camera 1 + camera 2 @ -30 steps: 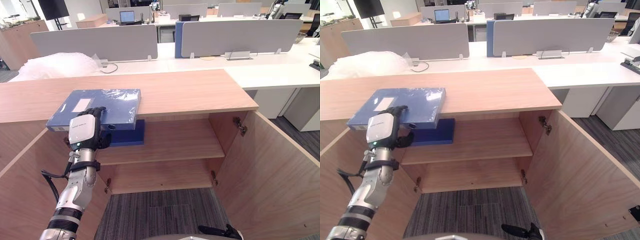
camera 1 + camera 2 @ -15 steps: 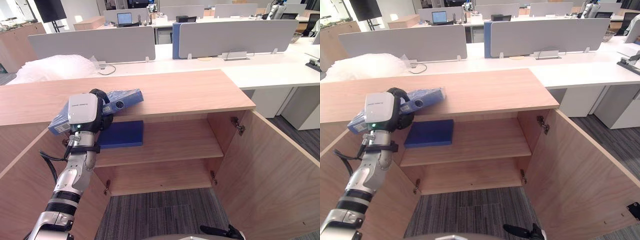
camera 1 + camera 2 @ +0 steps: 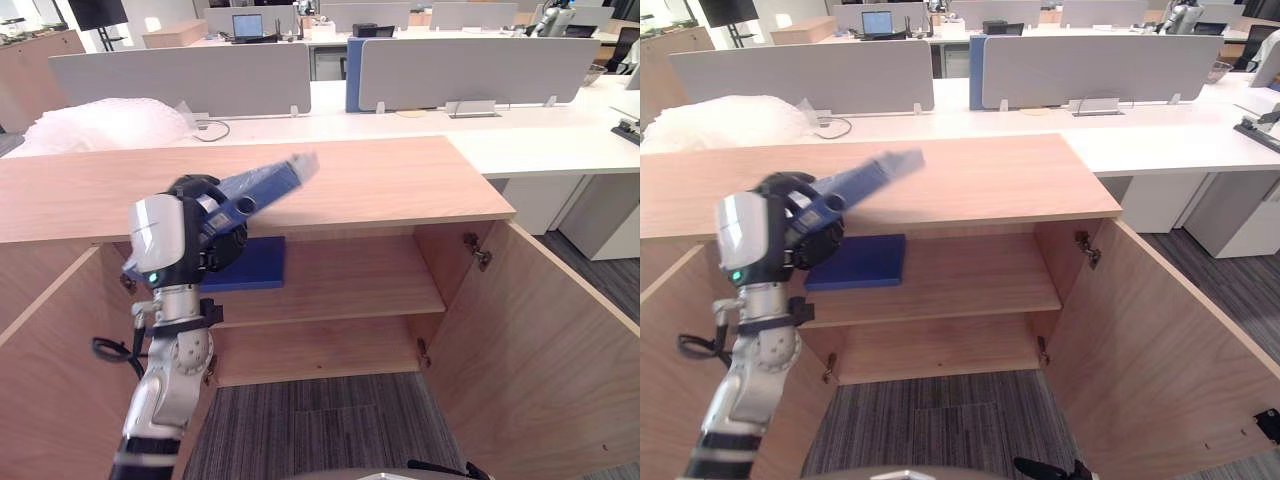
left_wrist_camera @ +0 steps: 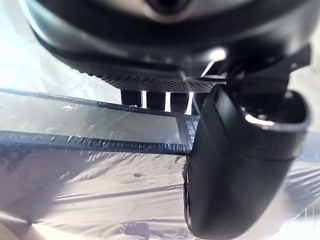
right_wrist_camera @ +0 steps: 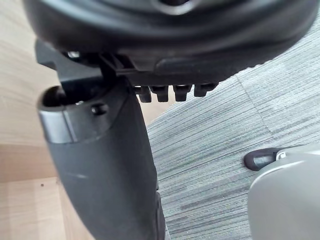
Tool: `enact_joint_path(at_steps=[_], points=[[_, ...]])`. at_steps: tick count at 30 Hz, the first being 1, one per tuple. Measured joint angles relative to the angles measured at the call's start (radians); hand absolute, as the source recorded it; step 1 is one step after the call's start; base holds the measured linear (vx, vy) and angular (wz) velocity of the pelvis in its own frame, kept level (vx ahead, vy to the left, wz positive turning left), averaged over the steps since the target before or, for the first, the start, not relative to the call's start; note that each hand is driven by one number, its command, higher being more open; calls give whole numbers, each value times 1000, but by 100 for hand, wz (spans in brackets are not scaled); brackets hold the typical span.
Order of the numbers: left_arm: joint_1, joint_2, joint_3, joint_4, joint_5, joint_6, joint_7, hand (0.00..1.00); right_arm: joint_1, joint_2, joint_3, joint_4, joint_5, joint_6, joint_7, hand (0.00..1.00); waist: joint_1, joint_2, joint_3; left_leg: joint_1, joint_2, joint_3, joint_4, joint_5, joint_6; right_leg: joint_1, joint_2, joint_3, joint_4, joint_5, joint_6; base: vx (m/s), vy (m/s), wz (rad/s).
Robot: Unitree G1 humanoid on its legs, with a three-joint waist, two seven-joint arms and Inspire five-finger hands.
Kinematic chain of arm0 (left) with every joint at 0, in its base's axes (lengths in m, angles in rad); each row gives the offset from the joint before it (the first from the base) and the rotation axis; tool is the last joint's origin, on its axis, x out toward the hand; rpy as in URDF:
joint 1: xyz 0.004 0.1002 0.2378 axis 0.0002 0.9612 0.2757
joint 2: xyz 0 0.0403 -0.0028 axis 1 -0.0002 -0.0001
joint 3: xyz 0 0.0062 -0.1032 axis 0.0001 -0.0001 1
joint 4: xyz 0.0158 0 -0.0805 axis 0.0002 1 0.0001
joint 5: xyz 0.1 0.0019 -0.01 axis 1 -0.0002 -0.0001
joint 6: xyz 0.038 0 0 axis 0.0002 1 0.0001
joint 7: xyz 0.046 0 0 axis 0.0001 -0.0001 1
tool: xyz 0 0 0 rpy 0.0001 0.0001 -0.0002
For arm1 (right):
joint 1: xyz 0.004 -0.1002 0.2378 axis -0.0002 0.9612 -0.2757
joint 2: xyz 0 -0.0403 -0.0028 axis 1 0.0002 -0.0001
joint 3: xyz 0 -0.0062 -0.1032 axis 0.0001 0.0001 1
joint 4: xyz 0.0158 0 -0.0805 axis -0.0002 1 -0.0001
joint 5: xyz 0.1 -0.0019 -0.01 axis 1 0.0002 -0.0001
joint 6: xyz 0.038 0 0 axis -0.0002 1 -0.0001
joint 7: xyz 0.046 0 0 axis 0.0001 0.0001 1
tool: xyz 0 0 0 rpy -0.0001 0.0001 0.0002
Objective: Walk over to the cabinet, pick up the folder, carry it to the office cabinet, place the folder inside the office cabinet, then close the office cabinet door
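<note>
Above cabinet (image 3: 400,185), left hand (image 3: 212,232) grips tilted folder (image 3: 268,184)

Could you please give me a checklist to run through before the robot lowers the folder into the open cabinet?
1. Grip: the left hand is curled round the folder; ok.
2. Folder free of the cabinet top: it is held tilted above it; ok.
3. Doors: the left door and the right door both stand open; ok.
4. Room on the upper shelf: it is bare to the right of the dark blue book; ok.
5. Folder level enough to slide in: it is tilted, far end up; not ok.
6. Folder fits the shelf height: cannot tell.
</note>
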Motion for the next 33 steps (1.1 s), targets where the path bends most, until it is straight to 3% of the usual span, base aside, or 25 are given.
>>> enact_joint_path(at_steps=[3, 9, 11, 14, 17, 21, 28, 33], points=[[80, -67, 44, -113, -258, -44, -18, 0, 85, 17, 83, -179, 116, -5, -9, 100, -8, 6, 1, -2, 7, 0, 0, 0, 0, -7, 6, 9, 5, 5, -4, -19, -3, -8], [202, -158, 73, -229, -704, -93, -106, 0, 180, 102, 161, -490, 329, -90, -20, 100, -13, 2, 6, -17, 19, 0, 0, -7, -5, -30, 16, 19, 10, 14, -7, -56, 8, -5], [227, -165, 67, -248, -910, -104, -176, 0, 199, 109, 227, -612, 598, -130, 6, 100, -13, 3, 9, -20, 18, 0, 0, -10, -4, -34, 15, 21, 10, 16, -4, -52, 23, -2], [231, -164, 59, -268, -1115, -114, -286, 0, 232, 103, 295, -821, 722, -142, 49, 100, -15, 5, 10, -20, 17, 0, 1, -6, -5, -35, 15, 22, 10, 17, -3, -11, 8, 0], [228, -155, 39, -268, -1286, -123, -413, 0, 215, 88, 306, -974, 747, -148, 127, 100, -18, 6, 9, -25, 17, 0, 4, -6, -6, -39, 16, 22, 9, 17, -2, 0, 0, 0], [208, -117, 25, -259, -1389, -118, -513, 0, 143, 21, 296, -1077, 772, -150, 163, 100, -22, 6, 10, -33, 17, -2, 17, -10, -4, -42, 16, 24, 9, 18, -1, 0, 0, 0], [160, -59, 24, -176, -1386, -96, -649, 0, -29, -97, 230, -1256, 685, -150, 216, 100, -35, 9, 11, -27, 18, -5, 24, -16, -4, -34, 16, 25, 13, 19, 0, 0, 0, 0], [159, -40, 23, -131, -1367, -78, -680, 0, -97, -153, 230, -1295, 655, -152, 253, 100, -35, 10, 11, -27, 18, -5, 28, -16, -4, -34, 15, 26, 16, 18, 1, -28, 8, 0]])
